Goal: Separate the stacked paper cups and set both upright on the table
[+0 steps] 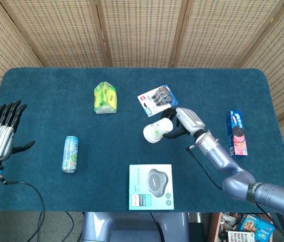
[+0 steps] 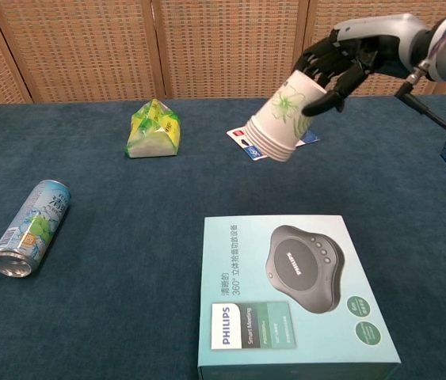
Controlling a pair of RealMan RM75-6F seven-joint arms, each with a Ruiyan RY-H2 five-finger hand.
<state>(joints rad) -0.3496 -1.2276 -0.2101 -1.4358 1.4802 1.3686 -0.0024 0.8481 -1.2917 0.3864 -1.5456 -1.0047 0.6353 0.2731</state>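
- Right hand grips the stacked paper cups near their base end, fingers wrapped around the narrow part; stack is lifted clear of the table, tilted, rim pointing down toward 7 o'clock in the chest view
- grip sits at the base, probably so the rim end stays free for the other hand to grab the outer or inner cup and pull; cups not yet separated, looks like one nested stack
- in the head view the stack hangs near table centre, just at 6 o'clock of the blister pack; mid-table hold likely chosen so both arms can reach
- left hand is empty, fingers spread and upright, at the table's 9 o'clock edge, well apart from the cups; judged: already moving, has to cross to centre before any pull
- clutter: can lying on its side at 8 o'clock of the cups; green packet at 10 o'clock; Philips box at 6 o'clock; cookie box at 3 o'clock
- risk: box near the stack limits set-down room; bare cloth between can and box looks the safer landing spot
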